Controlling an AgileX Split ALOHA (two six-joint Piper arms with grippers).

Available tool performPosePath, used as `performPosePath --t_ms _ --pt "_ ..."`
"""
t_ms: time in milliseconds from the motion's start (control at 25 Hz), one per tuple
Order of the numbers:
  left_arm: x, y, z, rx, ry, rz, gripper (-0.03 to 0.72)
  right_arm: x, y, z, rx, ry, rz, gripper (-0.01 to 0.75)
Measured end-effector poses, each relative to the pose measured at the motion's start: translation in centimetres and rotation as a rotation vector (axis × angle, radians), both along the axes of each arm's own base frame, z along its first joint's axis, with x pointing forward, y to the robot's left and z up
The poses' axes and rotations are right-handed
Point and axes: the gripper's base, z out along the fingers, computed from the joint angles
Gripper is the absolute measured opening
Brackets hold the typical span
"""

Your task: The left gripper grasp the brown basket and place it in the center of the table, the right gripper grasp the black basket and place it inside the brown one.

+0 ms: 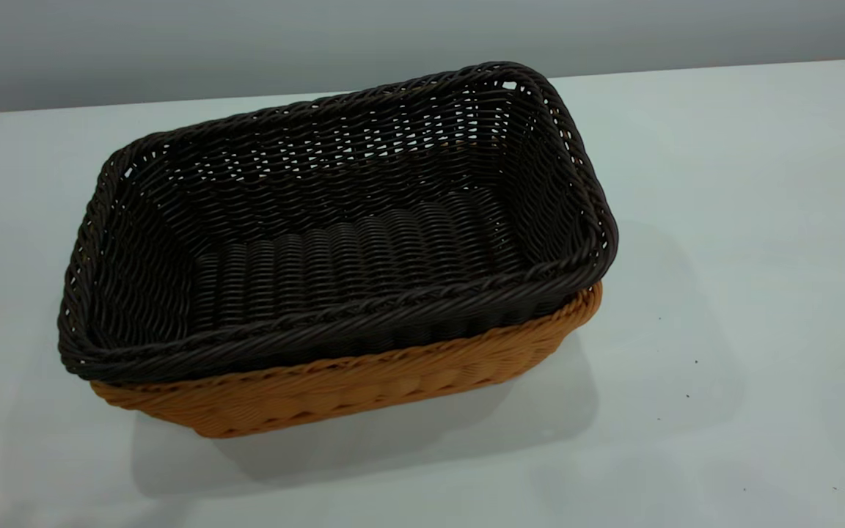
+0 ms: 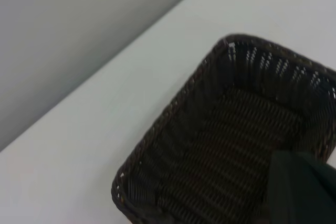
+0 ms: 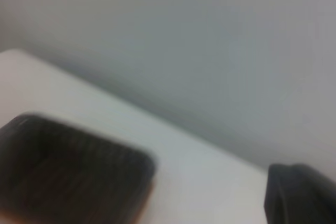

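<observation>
Exterior view: the black basket [image 1: 349, 242] sits nested inside the brown basket [image 1: 364, 381], rims nearly aligned, with only the brown basket's near side wall and one corner showing below the dark rim. The pair rests on the white table [image 1: 745, 293]. Neither arm appears here.

Left wrist view: the black basket [image 2: 236, 140] lies on the table [image 2: 131, 103], its interior open to the camera. A dark part of the left tool [image 2: 302, 187] enters at the frame corner, over the basket's edge; whether it is released or clenched cannot be told.

Right wrist view: the black basket [image 3: 68, 171] is seen blurred on the table [image 3: 199, 171]. A dark part of the right tool [image 3: 299, 195] shows at the frame corner, apart from the basket; it is clenched on nothing.
</observation>
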Motion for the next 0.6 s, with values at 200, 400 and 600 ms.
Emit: performPosePath --t_ms 200,400,600 --pt "-0.1 0.0 -1.5 0.026 0.059 0.001 -0.001 -2.4 -0.4 -5.9 0.061 0.070 0.047 0.006" --pt "-0.4 0.1 -2.3 0.054 0.123 0.005 -0.001 -3.6 -0.9 -11.0 0.080 0.162 0.027 0.006" --pt "-0.8 0.1 -2.7 0.058 0.191 -0.001 -0.001 -3.8 -1.1 -13.0 0.103 0.170 0.018 0.006"
